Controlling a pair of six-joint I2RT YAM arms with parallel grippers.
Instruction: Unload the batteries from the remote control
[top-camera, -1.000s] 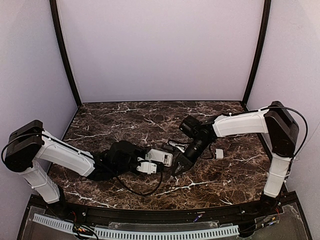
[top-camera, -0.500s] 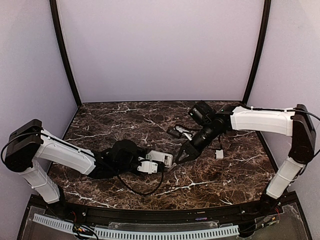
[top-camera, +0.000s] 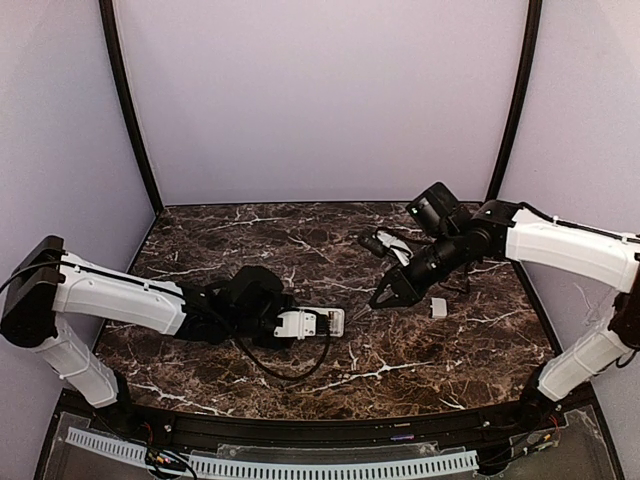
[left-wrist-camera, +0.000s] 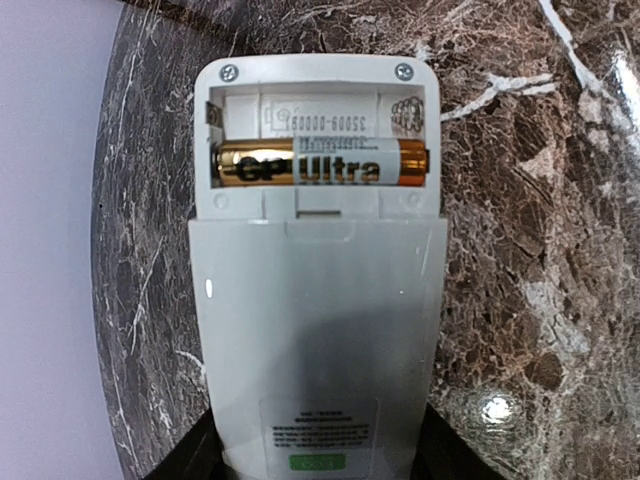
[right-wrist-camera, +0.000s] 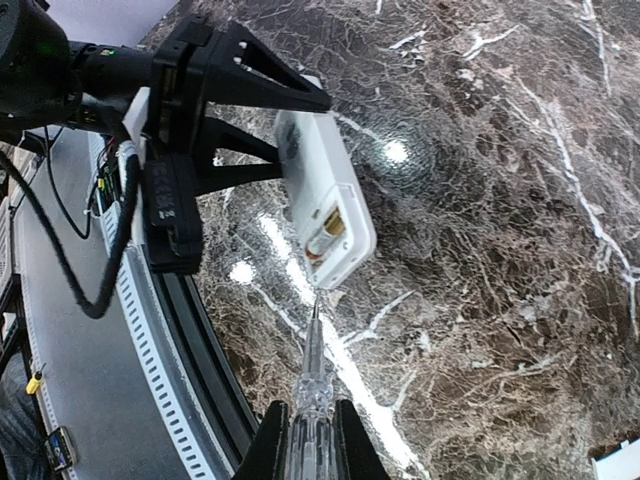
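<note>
The remote control (left-wrist-camera: 317, 320) lies back-up, its near end clamped between the jaws of my left gripper (left-wrist-camera: 315, 462). Its battery compartment is uncovered. One gold-and-black battery (left-wrist-camera: 320, 163) sits in the nearer slot, and the farther slot (left-wrist-camera: 320, 115) is empty. From above, the left gripper (top-camera: 297, 326) holds the remote control (top-camera: 328, 320) low over the marble. My right gripper (right-wrist-camera: 312, 425) is shut on a clear-handled screwdriver (right-wrist-camera: 313, 375). Its tip stops just short of the remote control's (right-wrist-camera: 325, 205) open end, not touching it, with the battery (right-wrist-camera: 327, 228) in sight.
A small white squarish plastic piece (top-camera: 438, 307) lies on the dark marble table (top-camera: 250, 235) to the right of my right gripper (top-camera: 384, 295). The table's front rail (right-wrist-camera: 165, 330) runs well in front of the remote. Lilac walls close in the back and sides.
The right arm has swung back to the right and away from the remote, carrying the screwdriver. The left arm has stretched slightly, the remote still in its grip.
</note>
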